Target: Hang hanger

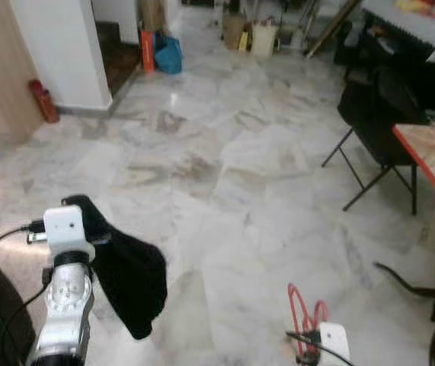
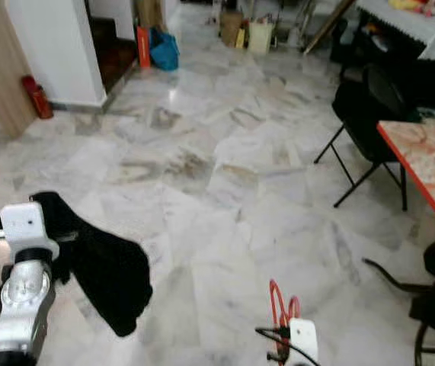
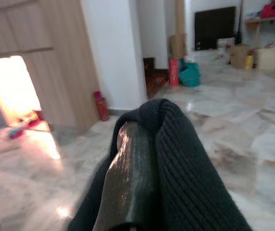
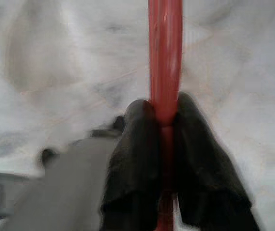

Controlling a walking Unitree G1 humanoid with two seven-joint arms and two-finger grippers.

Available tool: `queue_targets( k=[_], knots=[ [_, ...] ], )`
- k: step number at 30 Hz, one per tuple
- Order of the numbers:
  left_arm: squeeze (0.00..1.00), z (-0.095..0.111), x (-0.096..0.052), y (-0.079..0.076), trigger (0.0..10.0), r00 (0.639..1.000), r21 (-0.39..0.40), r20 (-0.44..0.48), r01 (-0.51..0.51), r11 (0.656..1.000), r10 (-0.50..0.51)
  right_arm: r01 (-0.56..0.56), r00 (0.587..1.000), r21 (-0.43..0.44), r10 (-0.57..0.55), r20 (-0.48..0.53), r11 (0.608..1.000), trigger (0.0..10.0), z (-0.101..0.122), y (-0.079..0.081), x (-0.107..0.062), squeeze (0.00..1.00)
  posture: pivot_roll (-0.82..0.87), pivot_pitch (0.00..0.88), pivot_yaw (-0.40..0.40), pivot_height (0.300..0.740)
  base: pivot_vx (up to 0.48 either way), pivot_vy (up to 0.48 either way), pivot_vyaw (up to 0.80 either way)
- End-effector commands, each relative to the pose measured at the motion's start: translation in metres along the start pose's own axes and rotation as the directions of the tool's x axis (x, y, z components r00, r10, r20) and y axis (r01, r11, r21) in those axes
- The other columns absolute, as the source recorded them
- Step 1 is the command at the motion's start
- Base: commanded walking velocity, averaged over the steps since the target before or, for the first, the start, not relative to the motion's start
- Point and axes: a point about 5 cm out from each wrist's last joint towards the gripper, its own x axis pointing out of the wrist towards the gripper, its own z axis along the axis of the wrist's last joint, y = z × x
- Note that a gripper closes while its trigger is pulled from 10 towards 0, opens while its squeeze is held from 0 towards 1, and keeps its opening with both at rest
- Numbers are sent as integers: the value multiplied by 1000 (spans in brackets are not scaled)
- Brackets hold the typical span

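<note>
Two grippers are loaded here; the right gripper has its two black fingers clamped on a red hanger, the thin bar pinched between the pads and running straight out past the tips; in the head views the same red hanger rises as a narrow loop above the right wrist, low and close to the robot, over the marble floor. The left gripper carries a black knitted garment; the cloth is draped over one finger and hangs down below the wrist in the head view, so whether those fingers are apart or together I cannot tell. Ahead of both grippers lies open floor; off to the right of the right gripper stand a black folding chair and a red-edged table; no rail or hook to hang on can be made out. The hanger looks light, stiff and smooth, likely to twist or slip in a narrow pinch; a hold near its neck would steady it. The knit is soft and limp, apt to slide off a single finger.
</note>
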Motion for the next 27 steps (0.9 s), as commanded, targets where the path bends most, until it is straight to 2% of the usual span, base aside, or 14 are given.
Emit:
queue_targets(
  k=[1, 18, 27],
  knots=[
    [0, 10, 5, 2, 10000, 999, -5, 46, -5, 1000, 5, 6, 1000, -4, -6, 14, 1000, 10000, 5, -1, 0, 0, -67, 0, -39, 740, 345, 0, 0],
    [0, 5, 4, 7, 10000, 1000, -33, 5, -17, 999, 17, 13, 1000, -10, -13, 17, 1000, 10000, 7, -3, 1, 0, -60, 0, -47, 740, 327, 0, 0],
    [0, 4, 4, 5, 10000, 1000, -54, 5, 10, 999, -10, 21, 1000, 6, -21, 21, 1000, 10000, 6, -2, 1, 0, -75, 0, -34, 740, 0, 0, 0]
  ],
)
